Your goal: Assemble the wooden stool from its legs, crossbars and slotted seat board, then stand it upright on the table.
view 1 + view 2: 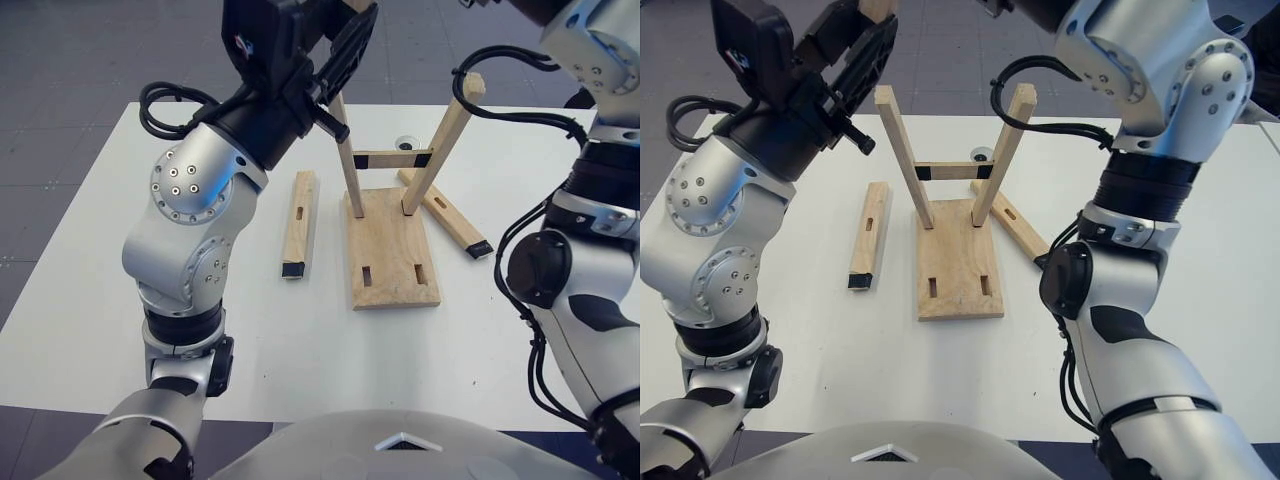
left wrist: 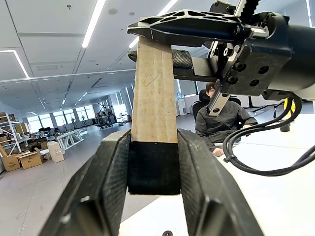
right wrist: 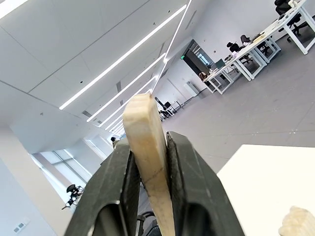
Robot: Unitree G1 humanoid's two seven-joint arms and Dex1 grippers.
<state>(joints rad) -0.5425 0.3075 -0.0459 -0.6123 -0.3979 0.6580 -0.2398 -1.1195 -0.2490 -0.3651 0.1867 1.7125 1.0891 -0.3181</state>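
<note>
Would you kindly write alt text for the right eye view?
A slotted seat board lies flat on a white table with two legs standing in it, joined by a crossbar. One loose leg lies to its left, another to its right; the left gripper above holds a wooden piece.

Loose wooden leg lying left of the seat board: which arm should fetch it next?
Left, likely: the black-tipped loose wooden leg lies on that arm's side of the slotted seat board. Yet left gripper and right gripper each clamp a wooden piece.

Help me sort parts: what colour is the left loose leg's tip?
Black tip, best in left eye view.
</note>
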